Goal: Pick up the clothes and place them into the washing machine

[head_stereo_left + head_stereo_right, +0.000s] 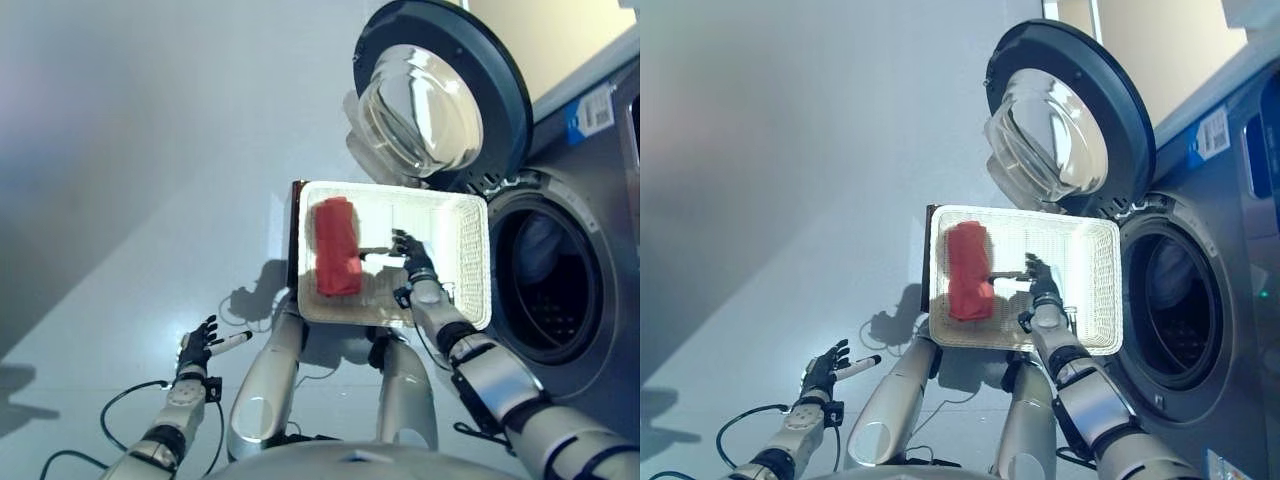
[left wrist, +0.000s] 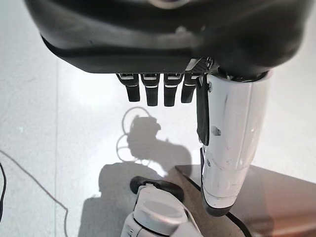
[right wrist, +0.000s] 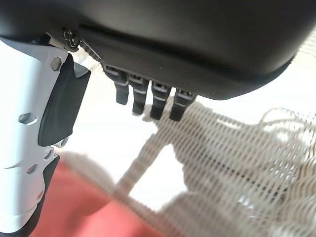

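Below, one white mesh basket (image 1: 470, 250) on one dark stand (image 1: 295, 235), with one red folded garment (image 1: 337, 246) lying in it — just to the left of the right hand (image 1: 412, 262). Right hand over the basket's bare middle, fingers (image 3: 153, 101) straight and loosely apart, thumb (image 3: 34, 148) stretched toward the red cloth, nothing gripped; whether the fingertips touch the basket floor cannot be told. Past that hand on its right, one washing machine (image 1: 590, 210) with its drum opening (image 1: 545, 280) uncovered and one round door (image 1: 440, 95) swung wide beyond the basket. Inside the drum, something pale and bluish, too dim to make out. Left hand (image 1: 197, 347) low and well apart from the basket, above the grey floor (image 1: 150, 150) — fingers (image 2: 155, 91) relaxed and spread, empty.
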{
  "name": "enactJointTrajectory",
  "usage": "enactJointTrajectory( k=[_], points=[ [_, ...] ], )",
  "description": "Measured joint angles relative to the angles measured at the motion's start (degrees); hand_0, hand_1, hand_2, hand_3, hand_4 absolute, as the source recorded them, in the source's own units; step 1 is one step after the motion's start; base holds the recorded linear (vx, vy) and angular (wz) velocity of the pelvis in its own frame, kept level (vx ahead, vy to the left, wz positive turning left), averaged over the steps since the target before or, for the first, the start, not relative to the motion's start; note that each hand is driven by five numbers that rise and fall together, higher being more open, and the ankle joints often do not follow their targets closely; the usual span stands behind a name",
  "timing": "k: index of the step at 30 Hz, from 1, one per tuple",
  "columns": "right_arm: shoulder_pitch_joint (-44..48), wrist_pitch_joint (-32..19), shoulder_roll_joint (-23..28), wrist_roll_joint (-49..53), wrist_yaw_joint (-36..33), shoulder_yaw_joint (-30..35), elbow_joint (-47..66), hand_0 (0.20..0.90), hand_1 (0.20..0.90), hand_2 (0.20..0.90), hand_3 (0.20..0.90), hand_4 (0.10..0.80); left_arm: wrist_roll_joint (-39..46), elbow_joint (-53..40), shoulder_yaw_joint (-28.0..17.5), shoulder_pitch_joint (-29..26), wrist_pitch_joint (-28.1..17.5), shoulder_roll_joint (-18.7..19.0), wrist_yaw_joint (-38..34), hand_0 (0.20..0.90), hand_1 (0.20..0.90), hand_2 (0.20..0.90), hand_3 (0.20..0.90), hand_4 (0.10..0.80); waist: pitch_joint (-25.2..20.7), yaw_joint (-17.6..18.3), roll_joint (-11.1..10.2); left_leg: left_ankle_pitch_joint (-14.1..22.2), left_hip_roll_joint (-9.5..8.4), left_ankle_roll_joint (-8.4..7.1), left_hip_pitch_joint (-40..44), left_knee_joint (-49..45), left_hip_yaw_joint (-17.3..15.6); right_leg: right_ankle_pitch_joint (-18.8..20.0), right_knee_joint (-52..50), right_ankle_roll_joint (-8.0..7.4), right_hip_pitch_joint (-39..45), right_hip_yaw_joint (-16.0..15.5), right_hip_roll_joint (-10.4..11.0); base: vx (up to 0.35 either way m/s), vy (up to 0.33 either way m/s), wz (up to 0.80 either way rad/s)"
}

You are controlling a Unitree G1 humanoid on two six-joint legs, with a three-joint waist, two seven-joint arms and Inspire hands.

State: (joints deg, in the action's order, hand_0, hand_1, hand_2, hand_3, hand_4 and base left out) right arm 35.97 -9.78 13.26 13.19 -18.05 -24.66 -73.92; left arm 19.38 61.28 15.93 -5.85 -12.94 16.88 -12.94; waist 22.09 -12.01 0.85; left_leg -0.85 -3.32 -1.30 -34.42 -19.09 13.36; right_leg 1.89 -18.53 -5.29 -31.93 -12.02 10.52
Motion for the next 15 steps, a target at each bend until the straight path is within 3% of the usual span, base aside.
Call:
enactJointTrajectory(
  k=[8,15],
  points=[
    [0.11,2.32,-1.25,-6.18,-1.99,-1.90,-1.61,0.900,0.900,0.900,0.900,0.800,-1.00,-0.50,0.05,-0.15,-0.05,0.41,-0.94,0.900,0.900,0.900,0.900,0.800,0.20,-2.61,-1.25,-0.45,-0.77,0.04,0.00,0.57,2.43,-0.76,0.42,0.00,1.72,-1.60,0.42,0.058,-0.008,0.24],
    [0.17,2.32,-3.30,-6.15,-2.38,-2.79,-1.02,0.900,0.900,0.900,0.900,0.800,-0.96,-0.33,0.09,-0.64,-0.03,1.69,-2.05,0.900,0.900,0.900,0.900,0.800,0.67,-3.44,-2.51,-1.17,-1.80,-0.09,0.05,1.53,5.33,-1.91,0.35,-0.16,3.52,-5.06,1.32,0.040,0.006,0.27]
  ],
)
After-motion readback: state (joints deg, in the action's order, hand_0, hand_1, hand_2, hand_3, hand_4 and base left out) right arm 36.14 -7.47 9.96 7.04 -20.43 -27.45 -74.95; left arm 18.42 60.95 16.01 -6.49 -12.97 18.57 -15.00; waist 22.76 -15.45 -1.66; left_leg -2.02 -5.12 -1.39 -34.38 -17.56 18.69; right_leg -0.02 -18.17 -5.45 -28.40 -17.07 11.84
